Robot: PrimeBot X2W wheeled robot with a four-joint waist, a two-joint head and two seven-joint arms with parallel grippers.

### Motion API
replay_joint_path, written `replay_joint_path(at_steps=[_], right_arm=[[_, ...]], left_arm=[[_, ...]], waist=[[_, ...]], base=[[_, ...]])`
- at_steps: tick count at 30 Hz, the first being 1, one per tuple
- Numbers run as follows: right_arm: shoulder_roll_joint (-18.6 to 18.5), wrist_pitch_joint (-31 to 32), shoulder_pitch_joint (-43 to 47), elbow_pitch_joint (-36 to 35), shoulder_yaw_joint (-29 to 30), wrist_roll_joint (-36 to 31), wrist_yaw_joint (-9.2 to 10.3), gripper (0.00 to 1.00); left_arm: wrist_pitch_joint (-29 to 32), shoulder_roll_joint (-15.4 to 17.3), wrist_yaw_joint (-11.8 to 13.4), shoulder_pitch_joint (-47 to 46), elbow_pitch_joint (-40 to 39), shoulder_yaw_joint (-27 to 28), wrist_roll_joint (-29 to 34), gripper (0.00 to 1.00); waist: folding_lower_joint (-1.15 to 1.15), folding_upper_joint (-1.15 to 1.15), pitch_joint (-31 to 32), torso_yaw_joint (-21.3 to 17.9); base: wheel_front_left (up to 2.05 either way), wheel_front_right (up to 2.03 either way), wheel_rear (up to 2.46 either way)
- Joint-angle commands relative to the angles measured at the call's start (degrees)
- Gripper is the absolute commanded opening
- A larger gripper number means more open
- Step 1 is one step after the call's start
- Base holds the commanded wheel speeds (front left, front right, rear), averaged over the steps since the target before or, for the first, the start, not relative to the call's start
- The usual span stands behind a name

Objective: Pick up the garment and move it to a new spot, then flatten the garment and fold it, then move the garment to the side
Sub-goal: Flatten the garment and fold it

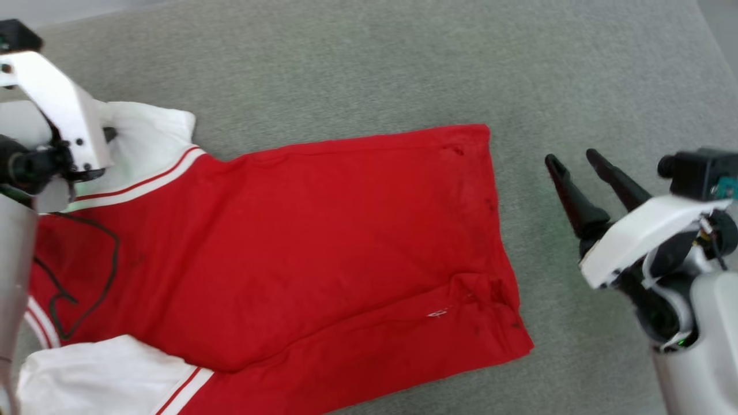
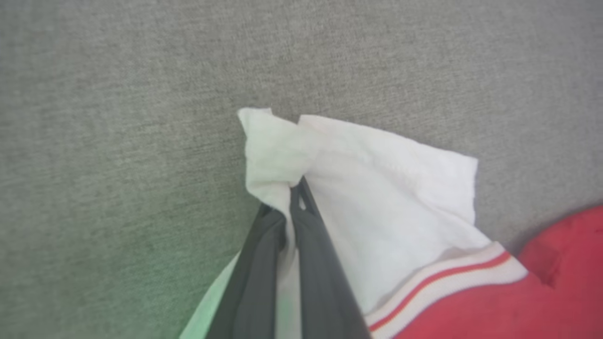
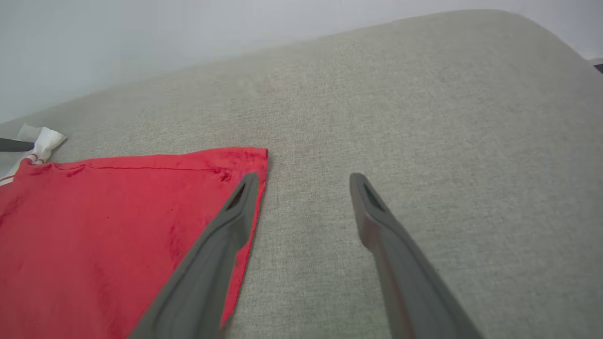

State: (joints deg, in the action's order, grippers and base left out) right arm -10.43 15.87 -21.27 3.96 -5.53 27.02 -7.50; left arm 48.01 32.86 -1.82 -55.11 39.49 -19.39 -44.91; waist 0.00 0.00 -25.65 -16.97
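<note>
While the red shirt (image 1: 323, 242) lies spread across the grey woven cushion (image 1: 357, 63) in front of a pale wall (image 3: 141, 37), the left gripper (image 2: 294, 190) pinches its white sleeve (image 2: 377, 188) and the right gripper (image 1: 572, 155) hangs wide apart just beside the hem.

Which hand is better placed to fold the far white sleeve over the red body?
Left. The left hand is shut on that sleeve of the red T-shirt; the right hand hangs open beyond the hem, off the cloth.
</note>
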Motion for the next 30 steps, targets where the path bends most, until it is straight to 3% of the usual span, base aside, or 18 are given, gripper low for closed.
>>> replay_joint_path(at_steps=[1, 11, 22, 23, 24, 25, 30], right_arm=[[-1.0, 2.7, -2.4, 1.1, 0.7, 1.8, 0.01, 1.00], [-4.4, 25.4, -11.5, 8.4, 2.3, 5.1, 0.01, 1.00], [-2.9, 33.9, -16.9, 19.6, 0.0, 2.6, 0.01, 1.00], [-2.8, 34.7, -16.7, 20.5, -0.6, 2.6, 0.01, 0.61], [-2.6, 35.1, -16.5, 21.0, -1.1, 2.9, 0.01, 0.16], [-2.6, 35.6, -16.5, 21.4, -1.4, 3.0, 0.01, 0.00], [-4.5, 33.7, -18.6, 19.3, -1.7, 3.1, 0.00, 0.00]], left_arm=[[-0.5, -1.3, -0.3, 1.0, 0.4, -0.8, 0.4, 0.00], [-4.1, -4.8, -2.8, -4.8, -4.3, -3.6, 2.3, 0.00], [-5.9, -6.0, -4.6, -5.7, -7.4, -5.4, 1.6, 0.00], [-6.0, -5.8, -4.6, -5.6, -7.5, -5.5, 1.5, 0.00], [-6.0, -5.9, -4.6, -5.4, -7.6, -5.5, 1.2, 0.00], [-6.2, -5.9, -4.7, -5.3, -7.6, -5.6, 1.1, 0.00], [-7.5, -5.9, -4.9, -4.6, -7.7, -5.8, 0.8, 0.00]], waist=[[0.00, 0.00, 1.0, 2.2], [0.00, 0.00, -0.3, 9.4], [0.00, 0.00, -2.7, 13.0], [0.00, 0.00, -2.8, 13.1], [0.00, 0.00, -2.8, 13.2], [0.00, 0.00, -2.8, 13.3], [0.00, 0.00, -1.9, 13.9]], base=[[0.00, 0.00, 0.00], [0.00, 0.00, 0.00], [0.00, 0.00, 0.00], [0.00, 0.00, 0.00], [0.00, 0.00, 0.00], [0.00, 0.00, 0.00], [0.00, 0.00, 0.00]])
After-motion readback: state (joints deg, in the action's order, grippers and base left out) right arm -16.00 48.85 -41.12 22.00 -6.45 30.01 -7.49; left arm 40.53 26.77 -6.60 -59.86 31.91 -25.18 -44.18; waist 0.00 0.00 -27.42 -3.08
